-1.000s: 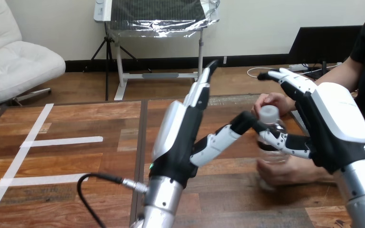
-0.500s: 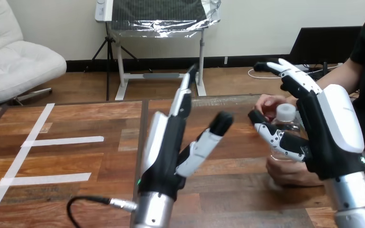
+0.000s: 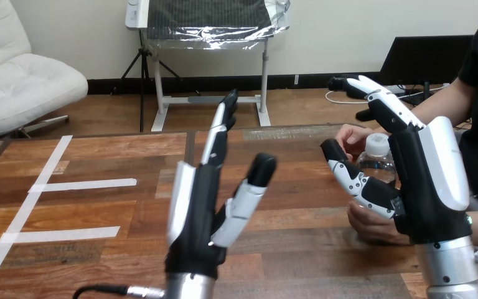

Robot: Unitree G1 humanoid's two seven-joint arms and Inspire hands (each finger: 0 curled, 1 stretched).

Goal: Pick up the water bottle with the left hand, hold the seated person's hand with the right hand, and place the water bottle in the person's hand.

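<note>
**Bottle with the person, our hands empty**

We are holding our left hand (image 3: 199, 205) over the table (image 3: 99, 208), fingers straight, gripping nothing. Our right hand (image 3: 426, 187) is spreading wide just beside the water bottle (image 3: 378, 163), which is sitting between the person's upper hand (image 3: 350, 134) and lower hand (image 3: 373, 225). Our right thumb is crossing before it; a careless swing risks knocking it loose. White tape strips (image 3: 81, 184) are lying well apart.

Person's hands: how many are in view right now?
2. One person's hand is up beside the cap of the water bottle, at its left. The other lies lower, under the bottle, partly hidden behind the right hand.
</note>
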